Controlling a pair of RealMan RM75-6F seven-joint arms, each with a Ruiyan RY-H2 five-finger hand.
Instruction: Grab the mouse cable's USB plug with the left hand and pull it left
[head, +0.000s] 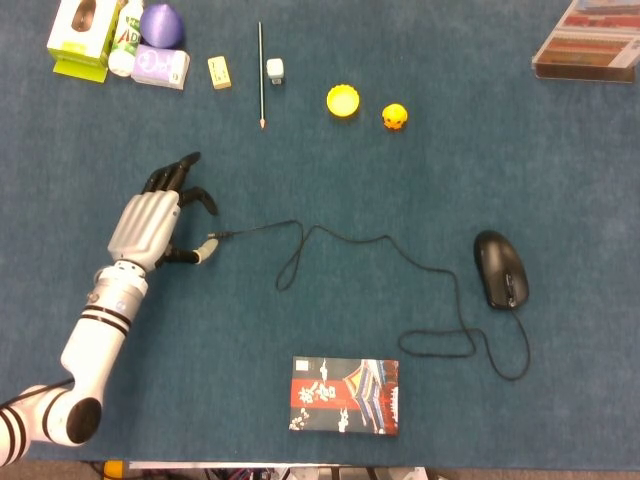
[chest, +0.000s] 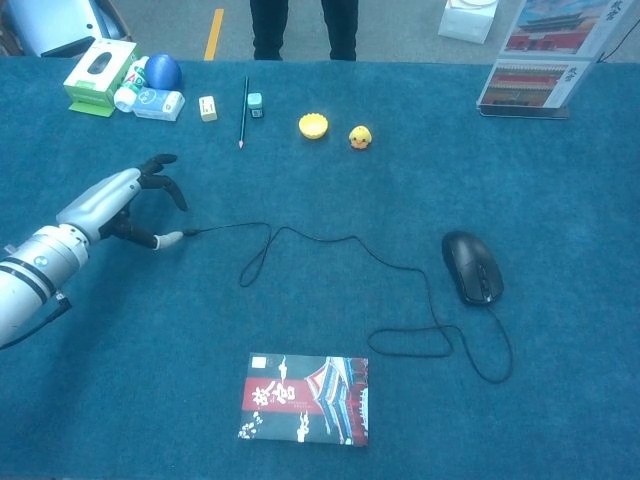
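A black mouse (head: 500, 268) lies at the right of the blue table, and its thin black cable (head: 385, 240) snakes leftward in loops. The cable ends in a small dark USB plug (head: 216, 237), also visible in the chest view (chest: 190, 233). My left hand (head: 150, 220) rests just left of the plug with its fingers spread forward. Its pale thumb tip (head: 204, 251) lies right beside the plug's end; I cannot tell whether it touches. Nothing is gripped. From the chest camera, the left hand (chest: 110, 205) and the mouse (chest: 470, 266) slant different ways. The right hand is out of sight.
A red and dark booklet (head: 345, 395) lies near the front edge. Along the far side sit a pencil (head: 261, 75), a yellow cap (head: 343, 101), a small yellow duck (head: 395, 117) and boxes (head: 85, 30) at the far left. A brochure stand (head: 590, 40) occupies the far right corner.
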